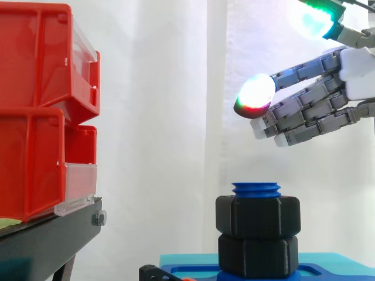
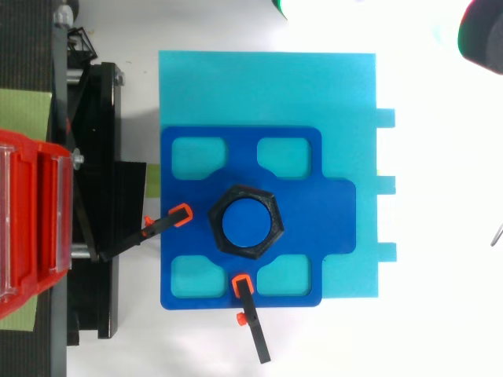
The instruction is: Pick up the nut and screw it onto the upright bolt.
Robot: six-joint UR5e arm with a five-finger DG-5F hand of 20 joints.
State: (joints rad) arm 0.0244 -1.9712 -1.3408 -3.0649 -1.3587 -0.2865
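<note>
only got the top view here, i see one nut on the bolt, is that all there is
Observer: No. From the side there are two, an upper nut sitting on a lower nut, with the bolt tip poking out above them.
Operator: ok and the hand, is it holding anything
Observer: No. In the side view the hand hangs above and to the right of the bolt, fingers fairly straight, with nothing in it.
</note>
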